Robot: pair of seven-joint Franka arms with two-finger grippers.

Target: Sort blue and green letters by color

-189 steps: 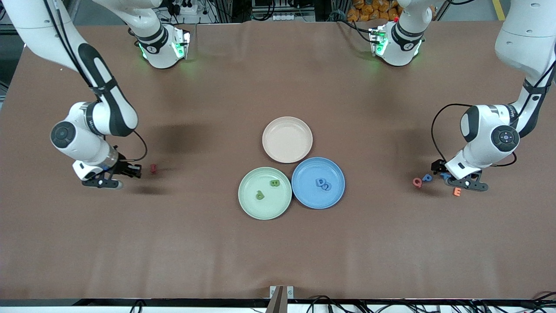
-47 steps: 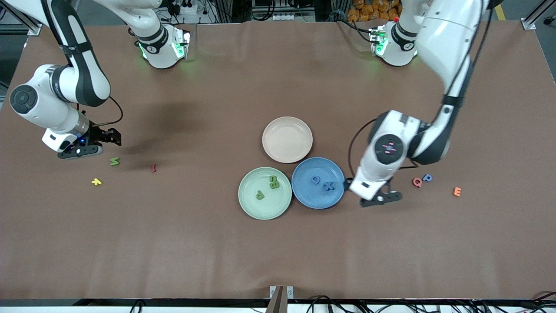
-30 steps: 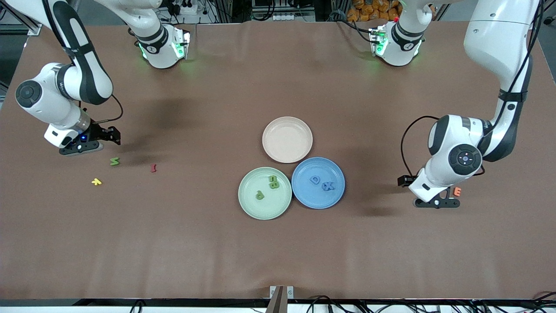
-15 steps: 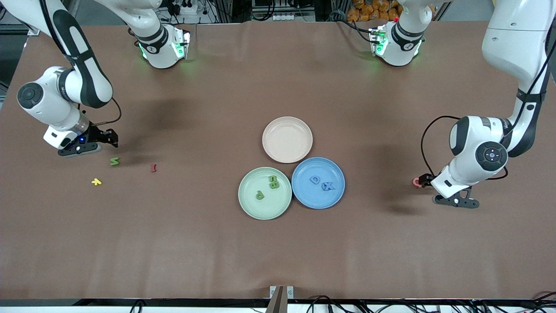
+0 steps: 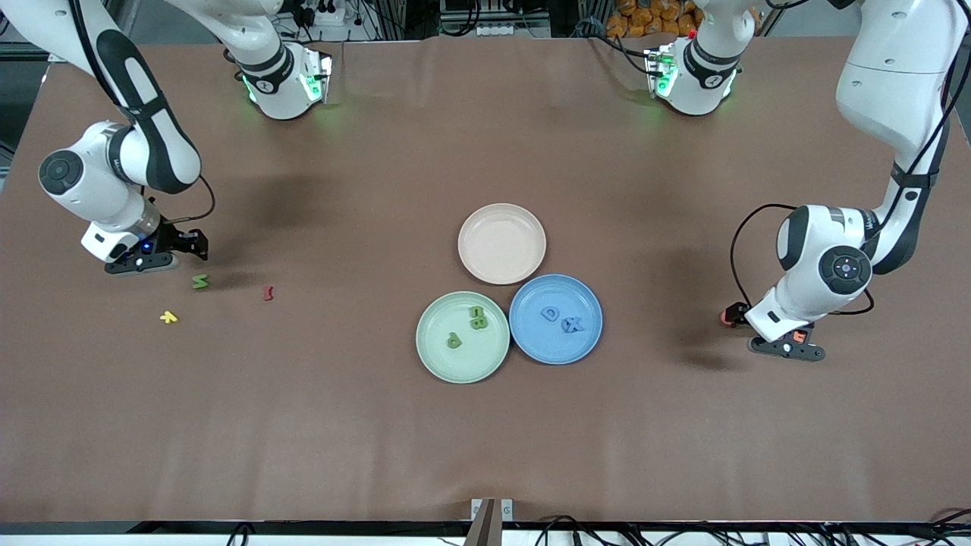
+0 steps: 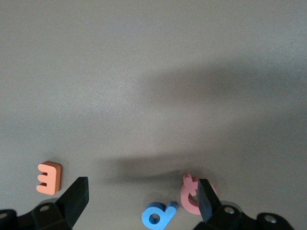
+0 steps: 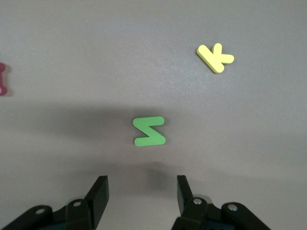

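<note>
From the front camera, the left gripper (image 5: 785,347) had swung away from the blue plate (image 5: 523,341) and hung low over the loose letters at the left arm's end of the table. Only an edge of the pink letter (image 5: 727,318) and the orange letter (image 5: 799,334) showed past it. The blue plate, at five o'clock from the empty pink plate (image 5: 501,227), held two blue letters (image 5: 561,318). The green plate (image 5: 425,349), at seven o'clock, held three green letters (image 5: 466,327). The right gripper (image 5: 144,262) hovered with the loose green letter (image 5: 199,281) at four o'clock from it, the yellow letter (image 5: 168,317) and dark red letter (image 5: 267,293) nearby.

In the left wrist view, the fingers were spread wide and empty. The loose blue letter (image 6: 159,215) lay on the table between them, just beside the pink letter, so the next grasp probably needed care not to catch both.

In the right wrist view, the fingers stood apart, empty, lined up on the green letter. Two pickups seemed imminent.
</note>
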